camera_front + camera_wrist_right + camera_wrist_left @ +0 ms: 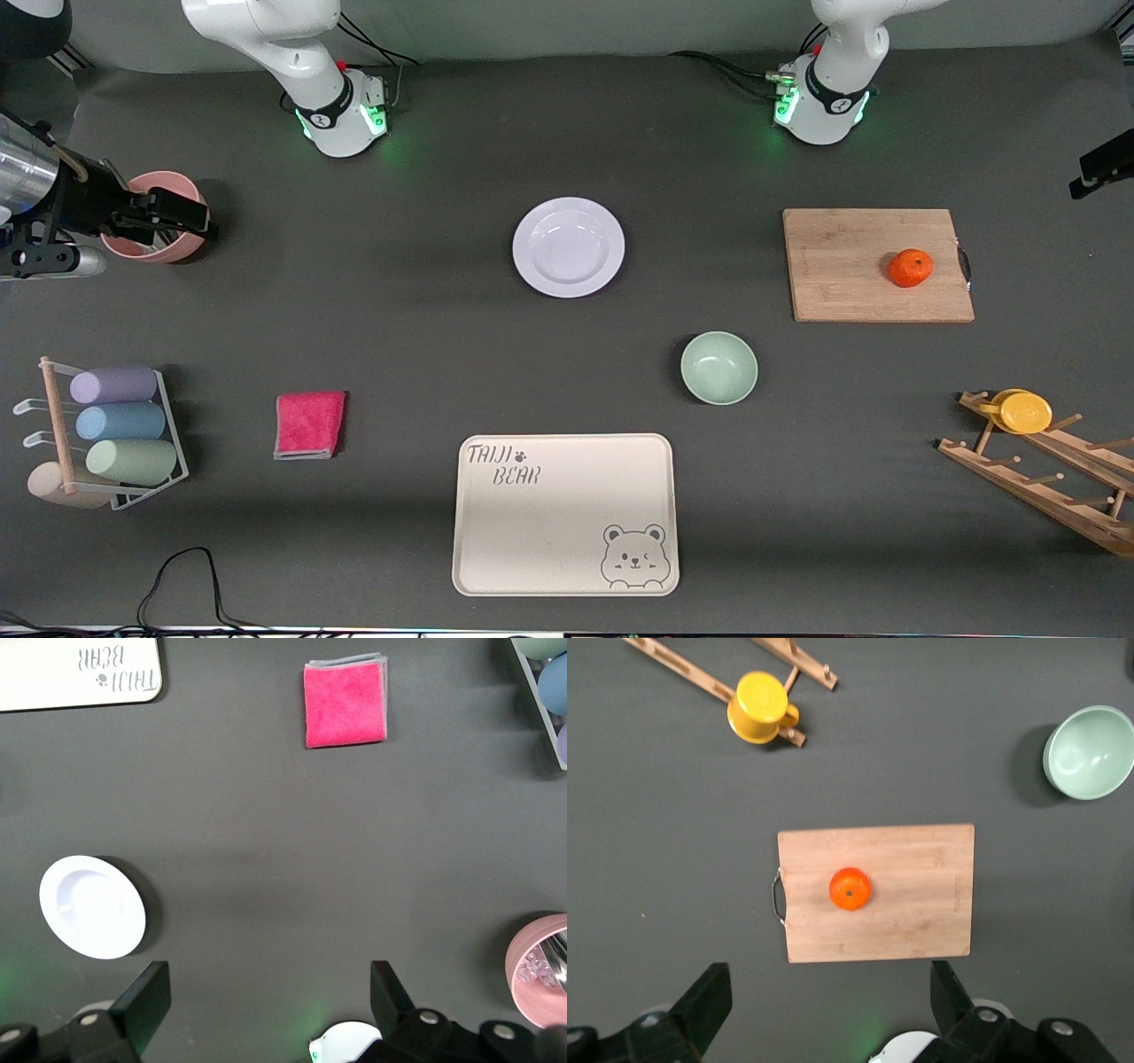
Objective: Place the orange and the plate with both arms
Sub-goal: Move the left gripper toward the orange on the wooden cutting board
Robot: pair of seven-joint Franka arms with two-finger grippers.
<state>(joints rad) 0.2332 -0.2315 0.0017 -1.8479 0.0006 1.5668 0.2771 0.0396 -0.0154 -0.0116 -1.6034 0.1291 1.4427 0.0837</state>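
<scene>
The orange point(911, 268) lies on a wooden cutting board point(842, 283) toward the left arm's end of the table. It also shows in the left wrist view point(850, 889). The white plate point(568, 246) sits mid-table, and also shows in the right wrist view point(92, 906). My left gripper point(831, 979) is open and empty, raised high over the table by the board; in the front view it point(1103, 168) shows at the edge. My right gripper point(270, 979) is open and empty, raised high; in the front view it point(182, 217) shows by the pink cup.
A pale green bowl point(718, 368) and a beige bear tray point(549, 523) lie nearer the front camera than the plate. A pink cloth point(310, 425), a pink cup point(177, 248) and a rack of pastel cups point(115, 425) are at the right arm's end. A yellow cup point(1025, 411) sits on a wooden rack point(1045, 478).
</scene>
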